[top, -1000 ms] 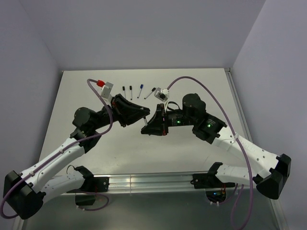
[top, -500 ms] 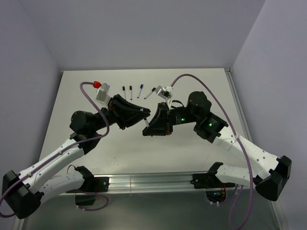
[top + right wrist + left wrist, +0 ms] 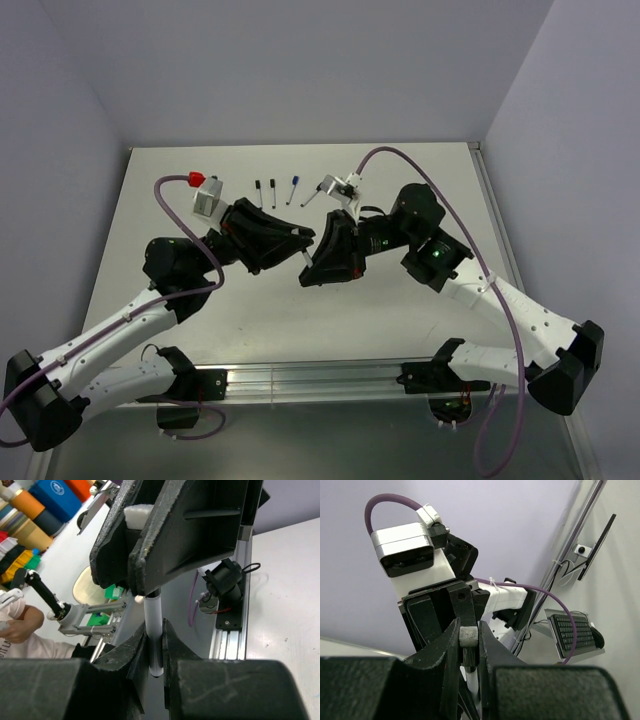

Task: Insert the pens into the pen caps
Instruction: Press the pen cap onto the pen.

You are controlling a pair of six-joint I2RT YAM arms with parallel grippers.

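The two arms were brought together above the middle of the table [image 3: 420, 180], gripper tip to gripper tip. The right gripper [image 3: 154, 642] was seen with its fingers [image 3: 134, 647] clamped on the white barrel of a pen [image 3: 152, 612], which was held in the air above the table. The left gripper [image 3: 468, 639] was seen with its fingers [image 3: 446, 647] pressed together on a small cap [image 3: 468, 636], pale at its end and dark below. The cap was held in line with the pen, and the pen's upper end was lost between the left fingers; whether it was fully seated in the cap could not be told. Four loose pens [image 3: 272, 190] were laid in a row near the far edge of the table, well apart from both grippers, one of them tipped with blue
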